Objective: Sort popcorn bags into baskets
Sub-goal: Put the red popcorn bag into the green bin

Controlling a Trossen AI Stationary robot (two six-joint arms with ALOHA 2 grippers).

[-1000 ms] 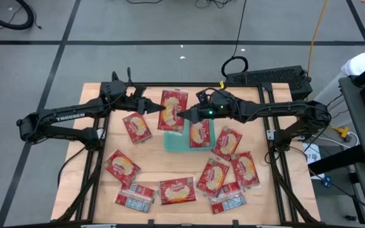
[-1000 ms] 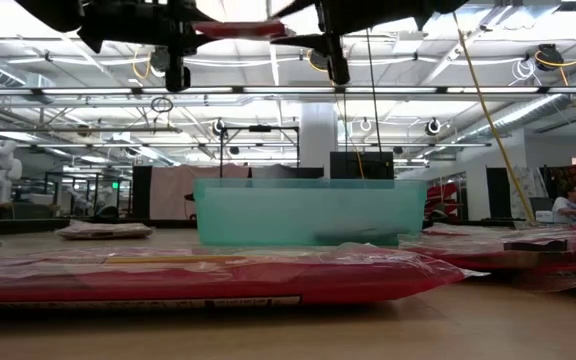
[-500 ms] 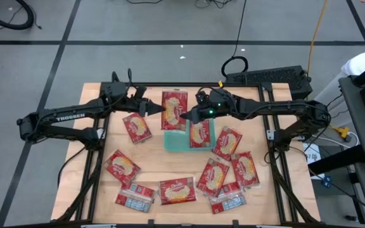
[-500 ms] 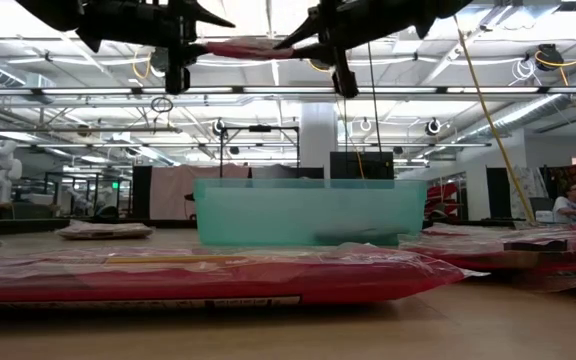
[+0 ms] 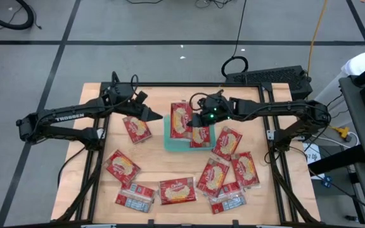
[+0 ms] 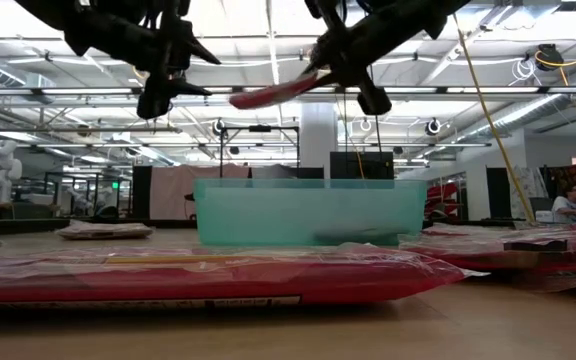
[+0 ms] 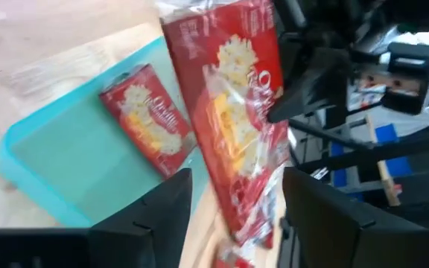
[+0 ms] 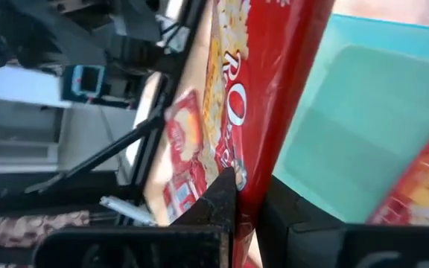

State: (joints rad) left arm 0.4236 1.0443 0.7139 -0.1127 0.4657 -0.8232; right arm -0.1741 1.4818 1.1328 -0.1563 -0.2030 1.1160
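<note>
Popcorn bag [image 5: 181, 118], picture side up, hangs tilted above the teal tray [image 5: 169, 140], pinched at one edge by the right gripper [image 5: 195, 118], whose jaws are closed on it. From table height the packet slopes down away from that grip, well clear of the tray's rim. Left gripper [image 5: 156, 116] sits just beside the tray with its fingers [image 7: 149, 212] spread apart and nothing between them. 1 packet [image 5: 199, 134] already lies flat inside the tray. Other red packets [image 5: 178, 190] are scattered over the wooden table [image 5: 163, 171] around it.
</note>
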